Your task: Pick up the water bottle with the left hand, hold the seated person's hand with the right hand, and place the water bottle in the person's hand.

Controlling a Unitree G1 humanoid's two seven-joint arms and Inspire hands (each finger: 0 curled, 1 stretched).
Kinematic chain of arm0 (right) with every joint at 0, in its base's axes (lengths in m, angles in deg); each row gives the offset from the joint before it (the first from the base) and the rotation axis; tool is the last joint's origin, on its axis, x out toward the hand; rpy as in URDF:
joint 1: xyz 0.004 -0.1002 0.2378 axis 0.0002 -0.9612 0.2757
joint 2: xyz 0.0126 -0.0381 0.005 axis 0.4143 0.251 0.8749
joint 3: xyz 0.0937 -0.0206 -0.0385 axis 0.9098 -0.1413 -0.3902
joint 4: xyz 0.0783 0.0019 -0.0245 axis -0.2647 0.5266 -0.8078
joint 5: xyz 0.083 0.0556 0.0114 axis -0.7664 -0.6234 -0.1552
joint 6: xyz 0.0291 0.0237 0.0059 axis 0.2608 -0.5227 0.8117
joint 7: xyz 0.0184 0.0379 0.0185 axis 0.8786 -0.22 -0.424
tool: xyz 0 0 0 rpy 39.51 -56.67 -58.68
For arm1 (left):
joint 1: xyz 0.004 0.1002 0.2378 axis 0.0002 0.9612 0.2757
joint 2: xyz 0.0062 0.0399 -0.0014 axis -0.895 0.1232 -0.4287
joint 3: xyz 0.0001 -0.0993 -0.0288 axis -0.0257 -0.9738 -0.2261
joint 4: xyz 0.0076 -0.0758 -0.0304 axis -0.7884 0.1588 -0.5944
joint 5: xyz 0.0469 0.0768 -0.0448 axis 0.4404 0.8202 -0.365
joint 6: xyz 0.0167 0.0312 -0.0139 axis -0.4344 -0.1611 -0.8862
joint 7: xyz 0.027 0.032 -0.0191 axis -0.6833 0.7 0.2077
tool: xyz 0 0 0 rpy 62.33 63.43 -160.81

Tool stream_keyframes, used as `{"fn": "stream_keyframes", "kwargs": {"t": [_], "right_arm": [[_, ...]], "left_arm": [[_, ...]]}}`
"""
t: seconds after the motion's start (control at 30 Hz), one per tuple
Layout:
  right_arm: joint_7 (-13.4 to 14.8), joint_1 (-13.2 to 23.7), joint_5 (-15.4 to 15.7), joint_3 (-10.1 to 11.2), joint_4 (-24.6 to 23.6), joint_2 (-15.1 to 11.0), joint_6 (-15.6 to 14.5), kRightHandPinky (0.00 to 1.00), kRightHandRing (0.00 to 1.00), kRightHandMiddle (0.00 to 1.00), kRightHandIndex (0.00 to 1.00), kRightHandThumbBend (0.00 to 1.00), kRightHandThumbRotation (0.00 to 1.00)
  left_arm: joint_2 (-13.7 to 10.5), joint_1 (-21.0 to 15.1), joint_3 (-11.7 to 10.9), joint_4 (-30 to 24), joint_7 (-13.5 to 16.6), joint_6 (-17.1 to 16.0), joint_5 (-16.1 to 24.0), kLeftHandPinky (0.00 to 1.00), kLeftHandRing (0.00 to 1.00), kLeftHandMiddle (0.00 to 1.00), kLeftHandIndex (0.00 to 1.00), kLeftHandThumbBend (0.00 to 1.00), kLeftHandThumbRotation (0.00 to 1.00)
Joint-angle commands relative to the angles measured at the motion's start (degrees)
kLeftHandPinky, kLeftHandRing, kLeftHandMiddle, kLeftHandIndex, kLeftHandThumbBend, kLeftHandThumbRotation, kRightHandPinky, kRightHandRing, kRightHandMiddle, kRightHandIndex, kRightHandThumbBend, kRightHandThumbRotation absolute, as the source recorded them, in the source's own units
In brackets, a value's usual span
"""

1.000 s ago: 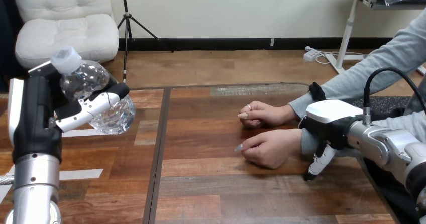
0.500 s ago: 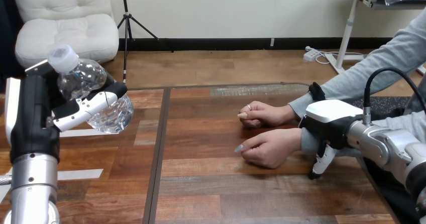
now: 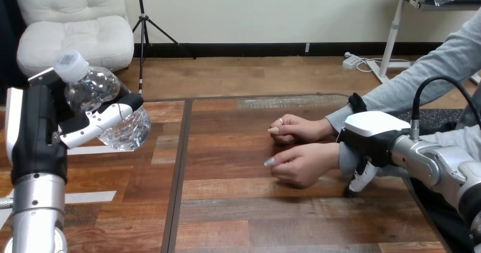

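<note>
Left hand (image 3: pixel 41 133) clamps the clear, crinkled water bottle (image 3: pixel 97 91); right hand (image 3: pixel 371 135), white-shelled, hold unclear.

We cannot tell whether right hand (image 3: pixel 371 135) grips person's wrist (image 3: pixel 336 155) at right edge of table (image 3: pixel 283 219): palm side hidden. Middle of water bottle (image 3: pixel 91 88) masked by left hand (image 3: pixel 42 131).

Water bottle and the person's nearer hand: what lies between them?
In the head view, only bare table, crossed by a dark seam, lies between the water bottle in the left hand and the person's nearer hand.
</note>
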Motion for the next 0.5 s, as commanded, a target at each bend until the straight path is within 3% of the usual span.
{"fn": "stream_keyframes", "kwargs": {"t": [0.0,0.47], "right_arm": [[0.6,3.9,-1.6,1.7,-0.6,-0.1,0.3,0.27,0.33,0.42,0.44,0.68,0.19],[0.6,3.8,-2.9,1.8,-1.5,-0.7,1.4,0.30,0.36,0.44,0.46,0.56,0.27]], "left_arm": [[-0.5,-2.5,-0.7,-2.8,-0.2,-2.4,-0.8,0.27,0.33,0.39,0.40,0.71,0.00],[-0.4,-2.6,-0.6,-3.1,0.2,-1.7,-0.3,0.27,0.33,0.39,0.40,0.71,0.00]]}}
